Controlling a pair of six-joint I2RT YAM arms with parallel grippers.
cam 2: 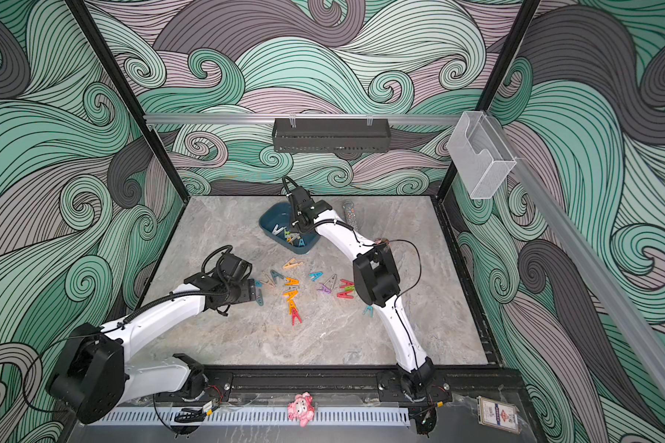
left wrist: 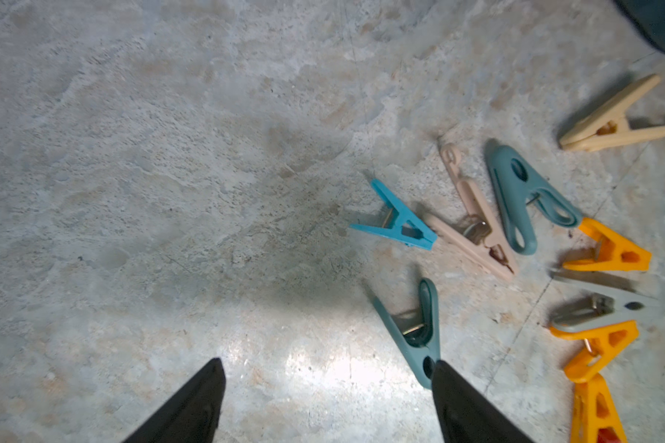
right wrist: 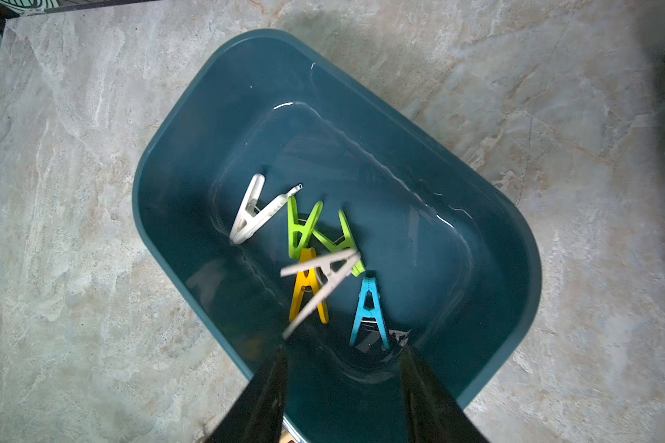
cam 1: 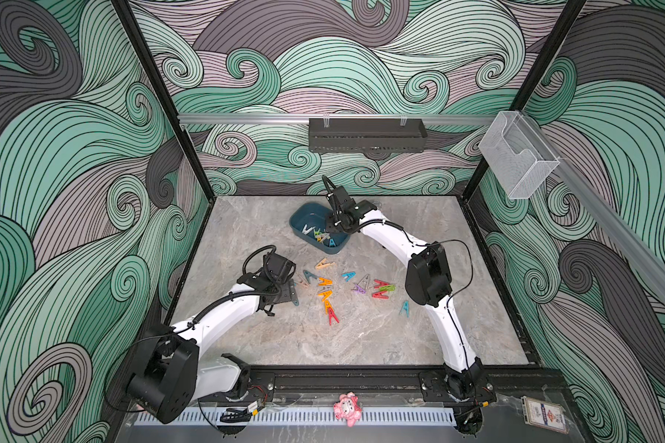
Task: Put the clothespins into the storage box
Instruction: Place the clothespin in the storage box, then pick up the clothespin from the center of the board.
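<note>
Clothespins [right wrist: 369, 314]: six in the storage box [right wrist: 361, 134], one blurred, apparently dropping; over a dozen left at counter [cam 1: 361, 337] centre. Right end effector [right wrist: 342, 351] and left end effector [left wrist: 325, 362] released, empty.

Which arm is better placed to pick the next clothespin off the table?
Left. The left gripper hangs open beside a teal clothespin on the table; the right gripper is over the storage box.

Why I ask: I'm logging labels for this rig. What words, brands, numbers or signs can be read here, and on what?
Small framed card with a red-and-blue emblem, at the front right edge in both top views: printed, too blurred to read.
Coloured plastic clothespins, dark teal plastic storage box: no text shows.
Nothing else bears readable text.
</note>
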